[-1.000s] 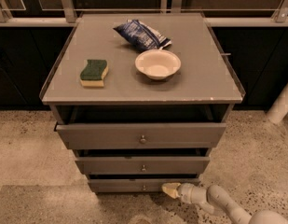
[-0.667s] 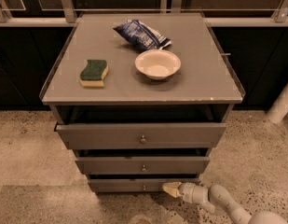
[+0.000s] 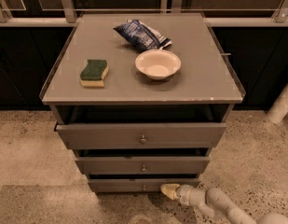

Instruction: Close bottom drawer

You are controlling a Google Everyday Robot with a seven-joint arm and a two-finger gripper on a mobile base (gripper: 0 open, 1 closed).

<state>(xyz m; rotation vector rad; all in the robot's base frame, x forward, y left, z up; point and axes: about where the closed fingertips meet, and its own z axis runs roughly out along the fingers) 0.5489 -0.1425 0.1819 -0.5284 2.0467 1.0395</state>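
The grey cabinet (image 3: 218, 85) has three drawer fronts. The bottom drawer (image 3: 120, 185) is the narrowest and lowest, with a small round knob (image 3: 144, 187). A dark gap shows above its front panel. My gripper (image 3: 168, 190) is low near the floor, its pale tip right by the bottom drawer's front, just right of the knob. The arm (image 3: 227, 208) comes in from the lower right.
The top drawer (image 3: 141, 135) and middle drawer (image 3: 142, 165) also stand slightly out. On the cabinet top lie a green and yellow sponge (image 3: 94, 72), a white bowl (image 3: 158, 64) and a blue snack bag (image 3: 141, 34). Speckled floor surrounds the cabinet. A white pipe (image 3: 281, 104) stands at right.
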